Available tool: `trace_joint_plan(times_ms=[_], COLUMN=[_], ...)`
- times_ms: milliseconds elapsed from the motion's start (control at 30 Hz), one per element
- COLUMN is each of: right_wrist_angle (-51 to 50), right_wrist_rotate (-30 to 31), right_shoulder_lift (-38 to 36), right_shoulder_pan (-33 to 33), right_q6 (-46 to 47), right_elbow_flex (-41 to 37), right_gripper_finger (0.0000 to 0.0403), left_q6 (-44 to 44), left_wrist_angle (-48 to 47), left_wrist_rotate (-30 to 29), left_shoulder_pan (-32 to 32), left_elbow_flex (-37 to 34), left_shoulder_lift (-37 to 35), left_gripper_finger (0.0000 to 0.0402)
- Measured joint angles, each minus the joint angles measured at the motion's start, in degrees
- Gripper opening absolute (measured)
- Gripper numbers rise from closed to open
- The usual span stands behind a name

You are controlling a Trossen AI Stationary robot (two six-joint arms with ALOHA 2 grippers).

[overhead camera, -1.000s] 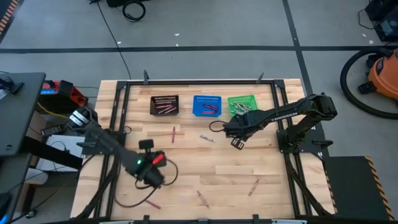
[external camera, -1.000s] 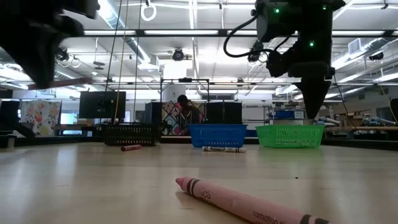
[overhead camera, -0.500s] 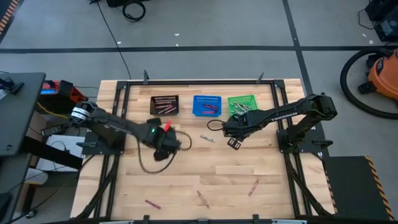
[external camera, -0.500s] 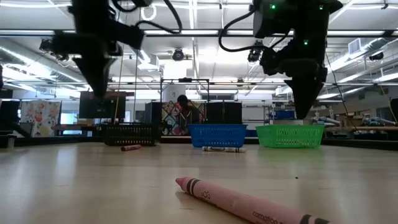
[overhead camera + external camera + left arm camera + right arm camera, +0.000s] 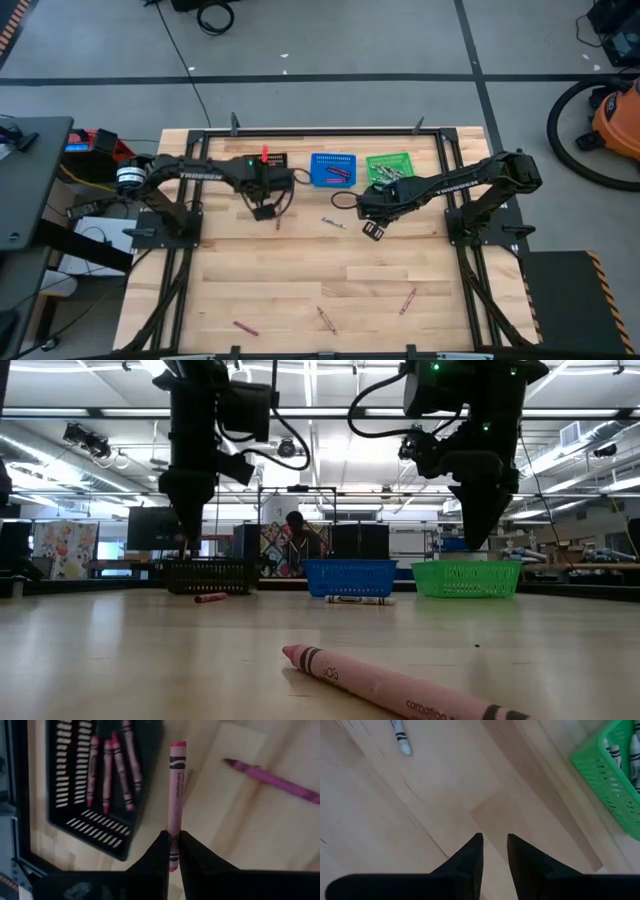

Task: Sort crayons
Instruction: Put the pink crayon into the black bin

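My left gripper point(image 5: 173, 851) hangs over the near rim of the black mesh basket point(image 5: 265, 169), its fingers clamped on a pink crayon point(image 5: 175, 795) that sticks straight out past the tips, paper wrapper with black bands showing. Below it in the left wrist view, the basket's slatted floor holds several red crayons point(image 5: 107, 772) lying roughly parallel, and a magenta crayon point(image 5: 272, 779) lies on bare wood just beside the basket.

My right gripper point(image 5: 494, 851) hovers over open planks in front of the green basket point(image 5: 389, 166), fingers slightly apart with nothing between them. A pale grey crayon point(image 5: 334, 223) lies on the table between the two grippers; in the right wrist view its end point(image 5: 400, 737) is well apart from the fingertips, and the green basket's corner point(image 5: 607, 780) shows grey crayons inside.

The blue basket point(image 5: 333, 169) sits between the other two, all three in a row near the far edge of the table point(image 5: 300, 270). The near half of the light, grained planks is mostly free, with three loose crayons close to the front edge: a pink one point(image 5: 245, 327), a dark red one point(image 5: 324, 318) and a red one point(image 5: 408, 300). A dark metal frame borders the tabletop.
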Motion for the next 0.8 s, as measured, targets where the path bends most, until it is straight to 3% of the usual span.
trace_joint_plan(times_ms=[333,567,800], right_wrist_angle=[2.9,4.8,6.0], right_wrist_rotate=[0.1,0.1,0.1], right_shoulder_lift=[0.0,0.0,0.0], right_shoulder_pan=[0.0,0.0,0.0], right_q6=[0.0,2.0,1.7], right_elbow_flex=[0.0,0.0,0.0], right_gripper_finger=[0.0095,0.0095,0.0095], left_q6=[9.1,13.9,15.5], left_wrist_angle=[3.5,6.0,6.9], left_wrist_rotate=[1.9,12.3,12.6], left_shoulder_pan=[11.3,18.4,23.2], left_elbow_flex=[-0.6,-0.6,-0.6], left_shoulder_lift=[0.1,0.2,0.2], left_gripper_finger=[0.0025,0.0025,0.0025])
